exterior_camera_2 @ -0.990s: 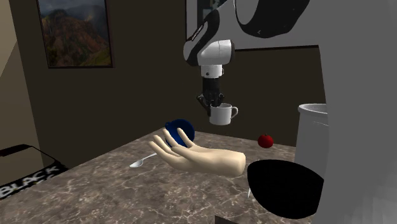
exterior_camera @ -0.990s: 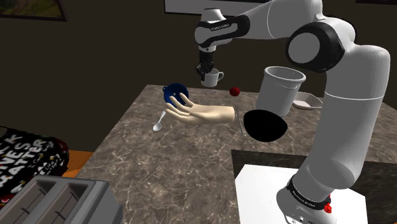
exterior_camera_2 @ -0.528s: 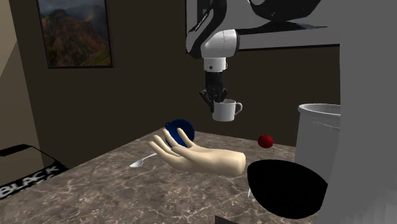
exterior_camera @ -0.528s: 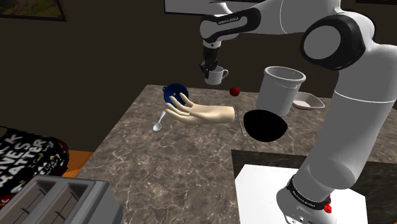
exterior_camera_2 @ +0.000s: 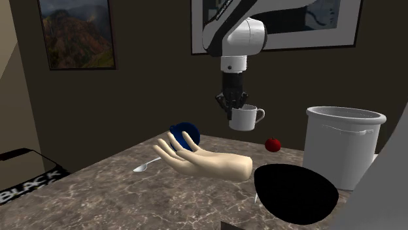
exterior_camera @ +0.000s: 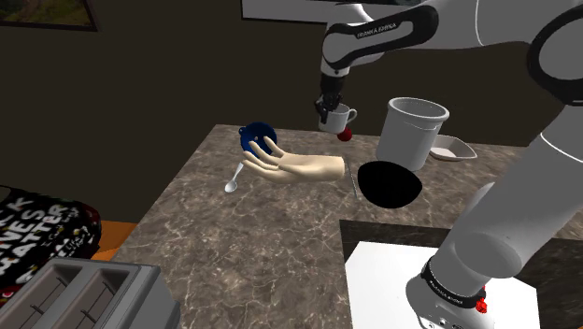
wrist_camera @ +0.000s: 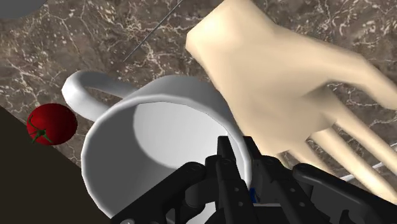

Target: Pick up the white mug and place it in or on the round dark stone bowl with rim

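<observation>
Presently the all-black two-finger gripper (exterior_camera: pixel 329 105) (exterior_camera_2: pixel 233 104) (wrist_camera: pixel 238 149) points downward and pinches the rim wall of a plain white mug with a loop handle (exterior_camera: pixel 337 119) (exterior_camera_2: pixel 244 120) (wrist_camera: pixel 159 146), one finger inside the cup and one outside. The white mug hangs upright in the air, clear of the brown marbled stone countertop (exterior_camera: pixel 252 234) (exterior_camera_2: pixel 118 196), its handle turned toward the shoulder view's right. Off to its handle side on the counter sits a small red round fruit with a green stalk (exterior_camera: pixel 345 135) (exterior_camera_2: pixel 272 144) (wrist_camera: pixel 51 125).

The round black bowl with a rim (exterior_camera: pixel 388 183) (exterior_camera_2: pixel 295 193) rests on the counter nearer the stand, apart from the mug and holding nothing. A tall white bucket-shaped container (exterior_camera: pixel 409 133) (exterior_camera_2: pixel 340 145) stands just behind the bowl. A beige model hand (exterior_camera: pixel 299 166) (exterior_camera_2: pixel 199 159) (wrist_camera: pixel 286 83) lies palm up beside the bowl, fingertips against a dark blue cup (exterior_camera: pixel 254 137) (exterior_camera_2: pixel 186 131). A metal spoon (exterior_camera: pixel 234 179) (exterior_camera_2: pixel 145 166) lies near the fingers.
</observation>
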Tool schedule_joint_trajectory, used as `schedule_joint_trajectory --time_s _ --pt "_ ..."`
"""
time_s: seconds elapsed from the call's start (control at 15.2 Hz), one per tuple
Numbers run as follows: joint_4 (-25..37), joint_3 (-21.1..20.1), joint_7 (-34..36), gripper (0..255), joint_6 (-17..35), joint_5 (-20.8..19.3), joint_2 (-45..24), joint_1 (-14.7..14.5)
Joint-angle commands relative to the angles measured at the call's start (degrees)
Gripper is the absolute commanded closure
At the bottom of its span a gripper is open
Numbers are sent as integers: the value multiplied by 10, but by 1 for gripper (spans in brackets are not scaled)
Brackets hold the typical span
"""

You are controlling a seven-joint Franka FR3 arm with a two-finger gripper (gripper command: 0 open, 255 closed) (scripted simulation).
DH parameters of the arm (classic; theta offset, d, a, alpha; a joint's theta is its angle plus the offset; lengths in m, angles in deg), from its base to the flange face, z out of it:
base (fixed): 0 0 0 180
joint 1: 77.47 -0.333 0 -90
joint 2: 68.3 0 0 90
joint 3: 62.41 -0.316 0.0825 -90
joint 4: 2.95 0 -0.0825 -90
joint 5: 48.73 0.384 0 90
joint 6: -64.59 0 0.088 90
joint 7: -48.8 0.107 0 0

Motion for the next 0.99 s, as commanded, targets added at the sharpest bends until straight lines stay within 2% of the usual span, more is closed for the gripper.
schedule_joint_trajectory --time_s 0.0,0.46,0.92 --pt "-55 0 2 255 4 -10 52 3" --pt "-199 -3 5 255 -16 -37 217 19" --pt "-314 -6 -4 255 -80 -56 395 45"
